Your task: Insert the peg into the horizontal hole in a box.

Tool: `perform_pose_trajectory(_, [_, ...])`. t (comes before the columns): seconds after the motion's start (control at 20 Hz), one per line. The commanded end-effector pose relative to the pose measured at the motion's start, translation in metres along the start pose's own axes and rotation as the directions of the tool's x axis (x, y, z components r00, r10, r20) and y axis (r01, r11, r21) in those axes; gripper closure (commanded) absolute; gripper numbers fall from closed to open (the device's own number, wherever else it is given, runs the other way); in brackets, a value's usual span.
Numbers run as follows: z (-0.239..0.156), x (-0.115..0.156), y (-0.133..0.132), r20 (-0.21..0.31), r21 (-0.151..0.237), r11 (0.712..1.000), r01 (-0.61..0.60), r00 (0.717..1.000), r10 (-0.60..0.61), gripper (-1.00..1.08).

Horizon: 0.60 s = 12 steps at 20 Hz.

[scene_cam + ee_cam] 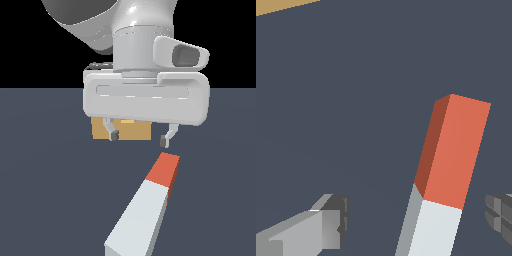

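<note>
Exterior view: one peg (145, 210), one box (131, 131), two spread jaws.

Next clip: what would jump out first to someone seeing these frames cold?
The long peg lying on the dark floor, pale grey-white with a red-orange end pointing away toward the arm. Above it hangs the white gripper, fingers spread apart and holding nothing; in the wrist view the peg's red end sits between the two fingertips. Behind the gripper, the tan box is mostly hidden.

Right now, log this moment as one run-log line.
gripper: open, empty, above floor | peg: lying on floor, ungrasped, red end toward box | box: behind gripper, partly hidden | hole: not visible | stage: pre-grasp
</note>
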<state>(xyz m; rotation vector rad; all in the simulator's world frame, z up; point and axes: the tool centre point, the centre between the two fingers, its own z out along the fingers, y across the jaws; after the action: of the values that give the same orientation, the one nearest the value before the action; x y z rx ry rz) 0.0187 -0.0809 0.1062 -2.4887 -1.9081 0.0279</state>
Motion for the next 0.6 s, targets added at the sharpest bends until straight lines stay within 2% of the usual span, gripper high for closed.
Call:
perform_pose_trajectory(0.0, [0.012,-0.026,0.012,-0.003,-0.005,0.997,-0.081,0.997,0.081,-0.92])
perform_pose_trajectory(0.3, [0.03,-0.069,0.025,-0.011,-0.011,0.977,-0.212,0.977,0.212,-0.92])
perform_pose_trajectory(0.55, [0.036,-0.081,0.028,-0.014,-0.012,0.968,-0.249,0.968,0.249,-0.92])
